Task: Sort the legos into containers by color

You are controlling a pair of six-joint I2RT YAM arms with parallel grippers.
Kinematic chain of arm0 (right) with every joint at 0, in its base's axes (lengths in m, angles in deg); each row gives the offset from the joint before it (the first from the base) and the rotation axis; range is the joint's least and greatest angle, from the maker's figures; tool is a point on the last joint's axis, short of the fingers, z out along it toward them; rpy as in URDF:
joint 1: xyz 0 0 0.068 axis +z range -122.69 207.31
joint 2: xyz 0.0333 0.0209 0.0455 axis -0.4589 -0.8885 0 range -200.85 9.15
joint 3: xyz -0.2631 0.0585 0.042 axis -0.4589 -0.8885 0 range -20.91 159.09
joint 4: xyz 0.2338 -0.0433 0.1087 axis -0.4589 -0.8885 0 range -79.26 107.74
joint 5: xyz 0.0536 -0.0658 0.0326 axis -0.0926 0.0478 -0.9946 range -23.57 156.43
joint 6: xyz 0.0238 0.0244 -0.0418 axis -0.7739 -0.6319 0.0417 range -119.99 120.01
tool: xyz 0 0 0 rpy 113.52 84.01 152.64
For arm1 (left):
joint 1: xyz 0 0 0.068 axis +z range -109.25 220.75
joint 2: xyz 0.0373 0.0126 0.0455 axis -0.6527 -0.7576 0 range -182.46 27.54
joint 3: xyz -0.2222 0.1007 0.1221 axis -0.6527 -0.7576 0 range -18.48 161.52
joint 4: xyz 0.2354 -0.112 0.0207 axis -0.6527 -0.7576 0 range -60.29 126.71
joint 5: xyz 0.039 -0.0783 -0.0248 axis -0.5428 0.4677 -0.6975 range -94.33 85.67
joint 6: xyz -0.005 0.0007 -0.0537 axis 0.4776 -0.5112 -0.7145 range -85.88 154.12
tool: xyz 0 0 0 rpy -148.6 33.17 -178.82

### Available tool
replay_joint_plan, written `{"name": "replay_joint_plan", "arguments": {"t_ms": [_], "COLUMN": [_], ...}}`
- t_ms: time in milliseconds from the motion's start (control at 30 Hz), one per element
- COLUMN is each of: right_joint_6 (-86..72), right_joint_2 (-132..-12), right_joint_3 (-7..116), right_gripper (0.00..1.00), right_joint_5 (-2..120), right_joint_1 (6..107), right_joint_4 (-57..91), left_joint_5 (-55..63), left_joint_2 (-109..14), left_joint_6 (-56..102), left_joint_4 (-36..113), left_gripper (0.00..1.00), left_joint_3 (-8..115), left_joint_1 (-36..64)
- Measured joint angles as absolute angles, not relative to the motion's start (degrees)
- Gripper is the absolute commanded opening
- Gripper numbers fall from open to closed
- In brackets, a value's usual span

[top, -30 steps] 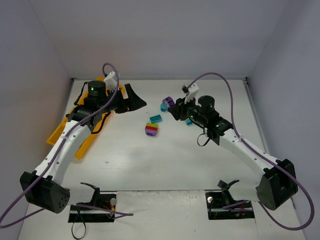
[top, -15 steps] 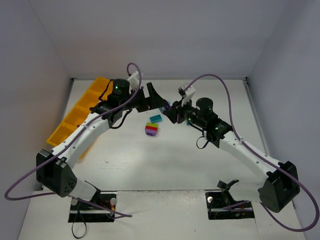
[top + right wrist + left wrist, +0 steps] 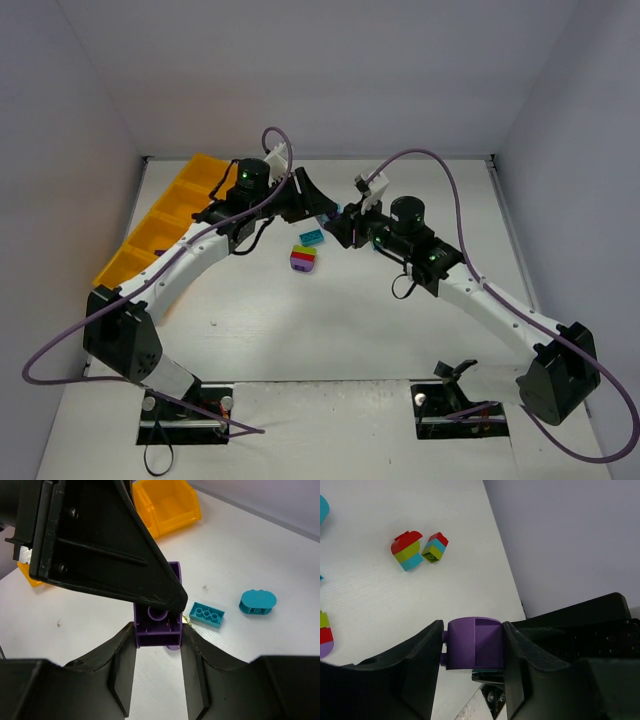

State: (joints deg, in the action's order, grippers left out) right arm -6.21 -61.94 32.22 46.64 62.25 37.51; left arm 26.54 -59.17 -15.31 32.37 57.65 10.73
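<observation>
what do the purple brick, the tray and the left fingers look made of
purple brick: hard moulded plastic, smooth with a slight sheen; crisp edges and a hollow tube underneath.
tray: likely rigid plastic; even orange-yellow colour, thin moulded walls.
left fingers: matte black, probably plastic; no shine, so metal looks unlikely.

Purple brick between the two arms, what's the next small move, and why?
Probably open the right gripper: it and the left gripper both clamp the purple brick, and the yellow tray sits on the left arm's side, so the left can carry it there.
</observation>
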Motion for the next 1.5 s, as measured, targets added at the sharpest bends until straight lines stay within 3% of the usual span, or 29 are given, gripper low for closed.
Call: {"name": "replay_joint_plan", "arguments": {"t_ms": [133, 267, 333, 500, 767, 900, 1000, 1100, 1367, 1500], "right_joint_6": [-6.75, -7.36, -7.58, -7.43, -7.39, -7.39, -7.36, -7.28, -7.04, -6.95], "right_joint_2": [-61.96, -61.98, -62.01, -61.98, -59.93, -57.55, -56.13, -55.05, -53.28, -52.54], "right_joint_3": [32.22, 32.26, 32.39, 32.54, 31.91, 31.06, 30.1, 29.22, 27.65, 27.49], "right_gripper": [0.62, 0.84, 0.89, 0.91, 0.91, 0.91, 0.91, 0.91, 0.91, 0.92], "right_joint_5": [47.12, 48.08, 48.7, 51.34, 56.59, 58.12, 58.95, 59.45, 61.24, 62.16], "right_joint_1": [62.3, 62.3, 62.3, 62.3, 62.3, 62.3, 62.3, 62.27, 62.21, 62.17], "right_joint_4": [37.55, 37.09, 36.5, 34.71, 31.13, 30.14, 29.88, 29.4, 27.41, 27.21], "left_joint_5": [26.47, 26.04, 25.49, 19.96, -3.01, -8.54, -10.46, -12.02, -12.78, -12.71], "left_joint_2": [-59.24, -59.13, -58.74, -55.72, -53.73, -56.48, -60.13, -64.77, -72.35, -70.84], "left_joint_6": [-15.46, -14.96, -14.02, -10.24, -3.2, -2.37, -1.87, -1.59, -1.13, -0.8], "left_joint_4": [32.55, 31.89, 30.29, 23.17, 10.71, 8.92, 9.36, 9.92, 8.92, 8.57], "left_gripper": [0.04, 0.03, 0.03, 0.03, 0.03, 0.04, 0.17, 0.22, 0.61, 0.69], "left_joint_3": [57.63, 57.44, 57.02, 55.18, 55.23, 55.18, 55.12, 55.14, 56.8, 57.7], "left_joint_1": [10.75, 11.25, 12.3, 23.4, 39.86, 46.27, 50.57, 53.17, 53.57, 53.54]}}
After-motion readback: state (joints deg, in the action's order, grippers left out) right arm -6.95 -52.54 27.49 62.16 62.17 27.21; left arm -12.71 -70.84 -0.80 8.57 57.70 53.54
